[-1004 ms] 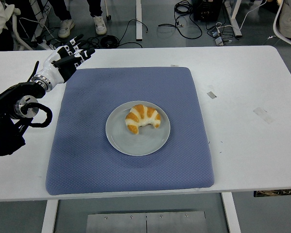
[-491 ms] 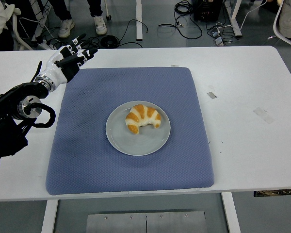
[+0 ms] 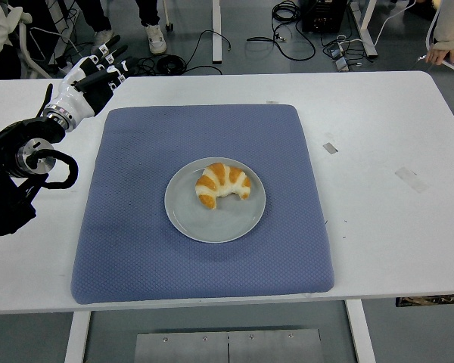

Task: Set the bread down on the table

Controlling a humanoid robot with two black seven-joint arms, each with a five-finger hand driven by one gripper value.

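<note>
White tabletop (image 3: 386, 227) is filling most of your view, its near edge running along the bottom, and a blue-grey mat (image 3: 136, 249) is covering its middle. Further in, at the mat's centre, you are looking at a grey plate (image 3: 212, 223) that is sitting flat on the mat. Your bread (image 3: 222, 183), a crescent roll striped orange and cream, is lying on the far half of that plate. Its long axis is running roughly left to right across your view, its arch is bulging toward the far side, and both tips are curling down toward you, the left tip reaching a little nearer than the right. A few bits of tape (image 3: 330, 147) are sticking to the bare table to the right of the mat.

Your left hand (image 3: 87, 78) is hovering over the far left corner of the mat, at the end of the black arm coming in from the left edge. Its fingers are lying extended and loosely spread, pointing up and to the right, and they are gripping nothing. The bread is sitting well apart from that hand, nearer to you and to its right, with a broad stretch of mat between them.

Beyond the table's far edge, cables (image 3: 287, 30) are trailing over the floor, and a person's shoes (image 3: 156, 38) are standing there.
</note>
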